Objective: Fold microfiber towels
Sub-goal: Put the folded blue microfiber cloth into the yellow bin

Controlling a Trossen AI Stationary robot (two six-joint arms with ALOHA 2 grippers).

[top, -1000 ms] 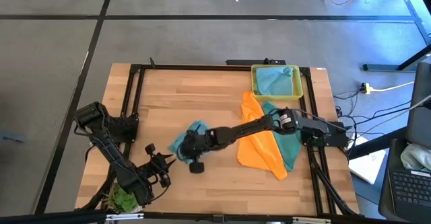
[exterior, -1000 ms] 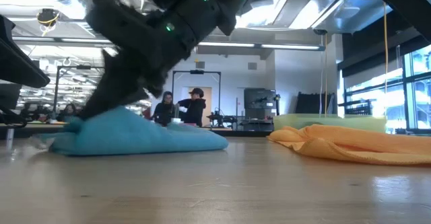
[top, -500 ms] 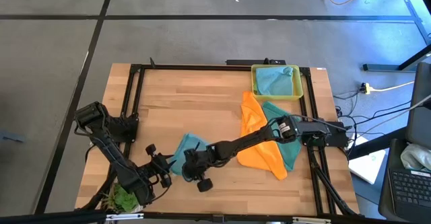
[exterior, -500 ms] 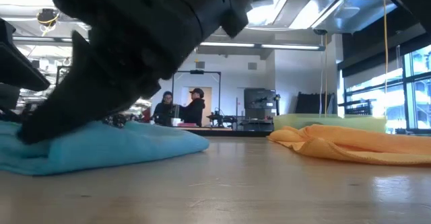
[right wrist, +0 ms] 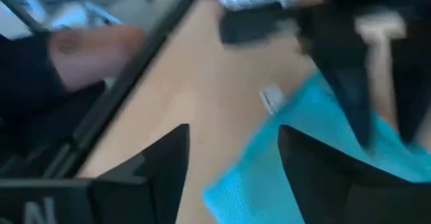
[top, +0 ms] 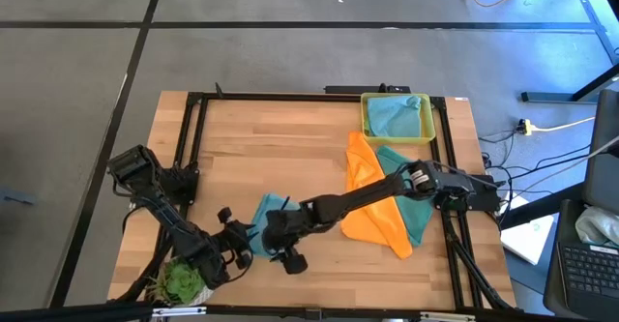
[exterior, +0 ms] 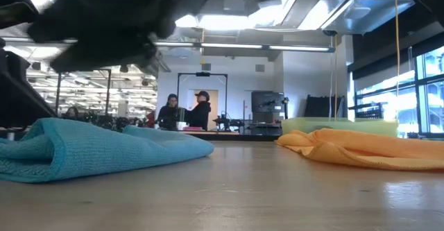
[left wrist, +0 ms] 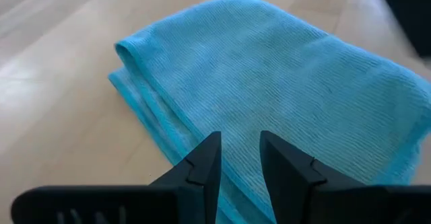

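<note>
High view: my right gripper hangs spread over the folded blue towel; left gripper, part-open beside it, could snag the fold.

A folded light blue towel lay on the wooden worktop at the left, its rounded fold toward the camera. A dark blurred arm hung above it, apart from the cloth. An orange towel lay crumpled at the right. 2 people stood in the room behind.
</note>
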